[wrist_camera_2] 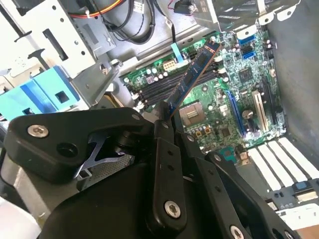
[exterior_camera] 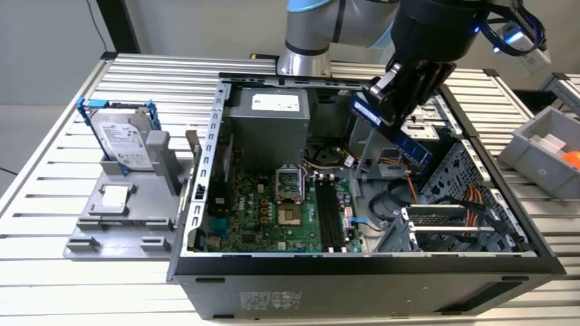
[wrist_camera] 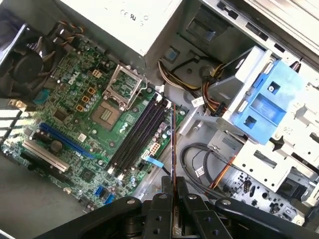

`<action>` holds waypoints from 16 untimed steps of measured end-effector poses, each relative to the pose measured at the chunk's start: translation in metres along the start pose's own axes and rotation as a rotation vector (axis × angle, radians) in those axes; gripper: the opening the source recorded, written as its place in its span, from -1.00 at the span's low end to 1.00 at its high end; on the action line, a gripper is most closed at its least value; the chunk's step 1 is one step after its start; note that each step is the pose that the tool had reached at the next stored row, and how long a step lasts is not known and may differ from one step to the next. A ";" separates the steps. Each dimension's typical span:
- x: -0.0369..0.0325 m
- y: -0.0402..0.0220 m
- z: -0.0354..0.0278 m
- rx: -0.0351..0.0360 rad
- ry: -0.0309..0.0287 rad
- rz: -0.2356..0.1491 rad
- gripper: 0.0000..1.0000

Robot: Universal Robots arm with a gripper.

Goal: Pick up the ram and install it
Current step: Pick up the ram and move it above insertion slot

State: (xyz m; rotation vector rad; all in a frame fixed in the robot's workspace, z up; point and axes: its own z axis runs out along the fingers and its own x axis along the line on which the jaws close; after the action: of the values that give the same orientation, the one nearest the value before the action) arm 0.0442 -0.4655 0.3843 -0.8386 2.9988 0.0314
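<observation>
Tool (exterior_camera: 388, 109): is clamping shut on the middle of the ram (exterior_camera: 414, 147). Ram: is hanging tilted in the air over the open case (exterior_camera: 363, 261), off to the side of the motherboard slots (exterior_camera: 331, 217) and touching none.

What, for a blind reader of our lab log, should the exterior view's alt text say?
The gripper holds the ram, a thin blue stick, tilted above an open computer case with a green motherboard inside. A hard drive lies outside, at the exterior view's left.
</observation>
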 end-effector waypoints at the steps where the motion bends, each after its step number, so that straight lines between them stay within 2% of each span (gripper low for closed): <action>1: 0.0000 0.0000 0.0000 0.0003 -0.0001 0.010 -1.00; 7: 0.0000 0.0000 0.0000 0.0023 -0.0008 0.069 -1.00; 8: 0.0000 0.0000 0.0000 0.0038 -0.0014 0.119 -1.00; 16: 0.0000 0.0000 0.0000 0.0060 -0.0023 0.189 -1.00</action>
State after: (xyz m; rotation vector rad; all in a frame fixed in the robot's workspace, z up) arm 0.0443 -0.4655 0.3843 -0.5520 3.0628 0.0272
